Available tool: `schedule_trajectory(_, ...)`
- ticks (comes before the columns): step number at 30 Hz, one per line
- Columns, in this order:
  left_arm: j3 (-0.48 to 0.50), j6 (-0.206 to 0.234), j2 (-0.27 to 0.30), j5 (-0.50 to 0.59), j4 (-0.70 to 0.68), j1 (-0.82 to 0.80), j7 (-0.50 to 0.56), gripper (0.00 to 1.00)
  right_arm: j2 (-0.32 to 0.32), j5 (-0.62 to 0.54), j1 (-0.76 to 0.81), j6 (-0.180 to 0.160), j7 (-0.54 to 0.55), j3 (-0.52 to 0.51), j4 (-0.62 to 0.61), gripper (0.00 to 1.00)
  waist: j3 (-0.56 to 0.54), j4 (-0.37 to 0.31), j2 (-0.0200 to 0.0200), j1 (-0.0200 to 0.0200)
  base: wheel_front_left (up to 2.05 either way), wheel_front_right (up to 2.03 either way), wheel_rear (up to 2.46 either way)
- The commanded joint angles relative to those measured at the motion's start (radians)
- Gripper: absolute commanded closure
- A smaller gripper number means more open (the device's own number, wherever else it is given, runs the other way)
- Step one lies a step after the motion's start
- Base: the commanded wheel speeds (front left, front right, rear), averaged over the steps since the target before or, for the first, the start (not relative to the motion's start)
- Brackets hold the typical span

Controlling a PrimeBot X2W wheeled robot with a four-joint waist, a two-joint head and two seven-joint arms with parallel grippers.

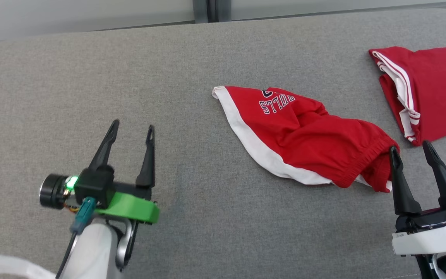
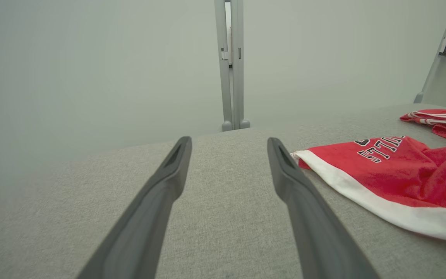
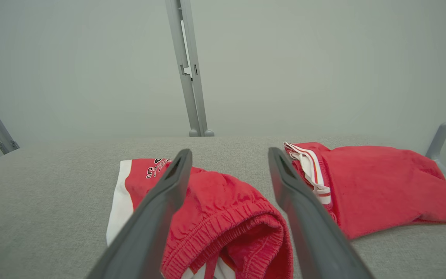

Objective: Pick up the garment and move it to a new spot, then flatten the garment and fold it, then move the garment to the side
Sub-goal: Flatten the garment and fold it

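The left hand (image 2: pixel 229 155), fingers spread, hovers over grey fabric (image 2: pixel 223 217) beside the crumpled red shorts (image 2: pixel 393 182).

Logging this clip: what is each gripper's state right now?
Left gripper: open, holding nothing.
Right gripper: open, holding nothing, beside the red shorts.

The left gripper (image 1: pixel 133 124) wears a green bracket (image 1: pixel 130 207), the right gripper (image 1: pixel 409 146) a white collar (image 1: pixel 432 238).

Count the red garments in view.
2. Bulls shorts lie mid-surface, by the right gripper; a striped red garment lies far right, partly cut off by the frame.
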Motion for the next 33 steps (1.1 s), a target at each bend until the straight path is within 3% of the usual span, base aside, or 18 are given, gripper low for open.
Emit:
schedule_trajectory(1,-0.029,-0.014,-0.004,0.011,0.006,-0.061,0.017,0.00,-0.003,0.004,-0.023,-0.002,0.004,0.004,-0.007,0.00,0.039,-0.006,0.0000,0.0000,0.00,0.00,0.00)
schedule_trajectory(6,-0.150,-0.042,-0.016,0.004,0.082,-0.253,0.103,0.00,-0.006,0.016,-0.069,-0.002,-0.004,0.027,-0.005,0.00,0.115,-0.047,0.0000,0.0000,0.00,0.00,0.00)
schedule_trajectory(11,-0.249,-0.053,-0.022,-0.039,0.256,-0.433,0.202,0.00,0.005,0.033,-0.116,-0.002,-0.020,0.051,0.022,0.00,0.175,-0.115,0.0000,0.0000,0.00,0.00,0.00)
schedule_trajectory(17,-0.303,-0.056,-0.024,-0.084,0.518,-0.579,0.256,0.00,0.022,0.050,-0.157,-0.002,-0.037,0.087,0.070,0.00,0.208,-0.196,0.0000,0.0000,0.00,0.00,0.00)
schedule_trajectory(23,-0.305,-0.039,-0.018,-0.093,0.734,-0.677,0.307,0.00,0.034,0.065,-0.176,-0.002,-0.044,0.099,0.097,0.00,0.219,-0.225,0.0000,0.0000,0.00,0.00,0.00)
schedule_trajectory(24,-0.308,-0.031,-0.018,-0.087,0.762,-0.685,0.317,0.17,0.034,0.066,-0.176,-0.002,-0.044,0.100,0.100,0.00,0.218,-0.226,0.0000,0.0000,0.00,0.00,0.00)
schedule_trajectory(25,-0.309,-0.026,-0.018,-0.087,0.789,-0.691,0.323,0.85,0.034,0.065,-0.176,-0.002,-0.045,0.099,0.103,0.00,0.217,-0.226,0.0000,0.0000,0.00,0.00,0.00)
schedule_trajectory(26,-0.309,-0.022,-0.018,-0.089,0.809,-0.695,0.330,1.00,0.033,0.067,-0.177,-0.002,-0.045,0.099,0.105,0.00,0.217,-0.225,0.0000,0.0000,0.00,0.00,0.00)
schedule_trajectory(33,-0.338,0.010,-0.008,-0.062,0.905,-0.718,0.313,1.00,0.032,0.073,-0.176,-0.002,-0.044,0.092,0.092,0.00,0.207,-0.200,0.0000,0.0000,0.00,0.00,0.00)
